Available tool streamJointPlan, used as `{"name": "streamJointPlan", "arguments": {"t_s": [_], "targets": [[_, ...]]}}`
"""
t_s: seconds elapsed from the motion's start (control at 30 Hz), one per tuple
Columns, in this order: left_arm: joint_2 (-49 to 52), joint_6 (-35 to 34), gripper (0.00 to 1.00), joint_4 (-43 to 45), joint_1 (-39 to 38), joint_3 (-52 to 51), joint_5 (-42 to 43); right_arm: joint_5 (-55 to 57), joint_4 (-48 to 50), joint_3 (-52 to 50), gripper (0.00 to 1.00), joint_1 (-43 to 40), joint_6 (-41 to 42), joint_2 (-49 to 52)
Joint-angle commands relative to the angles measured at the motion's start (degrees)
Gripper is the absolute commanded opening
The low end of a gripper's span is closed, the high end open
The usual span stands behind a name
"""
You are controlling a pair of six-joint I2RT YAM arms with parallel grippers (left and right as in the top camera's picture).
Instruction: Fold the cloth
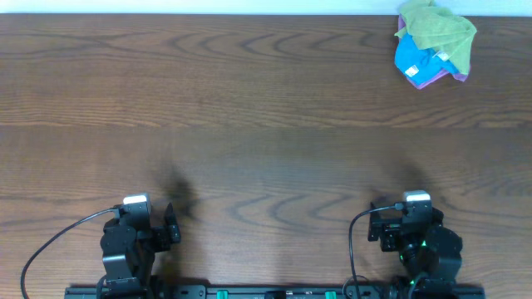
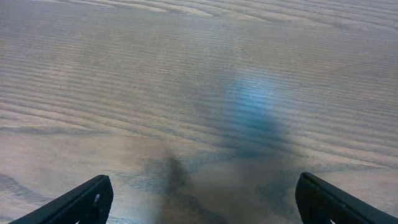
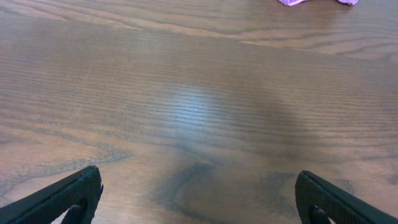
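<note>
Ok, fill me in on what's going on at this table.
Nothing is being handled yet. The cloth lies in a crumpled heap of green, blue and purple at the far right corner of the table, not folded. Both arms sit at the near edge, well apart from it. The left claw and the right claw are open and empty, with only bare wood between their fingers. The right arm is on the cloth's side.
</note>
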Motion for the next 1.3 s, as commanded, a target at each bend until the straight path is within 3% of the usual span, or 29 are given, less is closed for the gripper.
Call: {"name": "streamJointPlan", "arguments": {"t_s": [0.0,0.8,0.9,1.03,1.27], "targets": [[-0.4,0.6,0.95,-1.4,0.0,-0.7,-0.4,0.4,-0.5,-0.7,0.99,-0.5,0.6,-0.7],[-0.4,0.6,0.95,-1.4,0.0,-0.7,-0.4,0.3,-0.2,-0.7,0.99,-0.5,0.8,-0.6],[-0.4,0.6,0.95,-1.4,0.0,-0.7,-0.4,0.2,0.8,0.4,0.99,-0.5,6.3,0.0],[-0.4,0.6,0.95,-1.4,0.0,-0.7,-0.4,1.5,1.0,8.5,0.99,-0.6,10.9,8.9],[-0.4,0.6,0.95,-1.4,0.0,-0.7,-0.4,7.3,0.1,37.6,0.99,-0.8,13.1,40.7]]}}
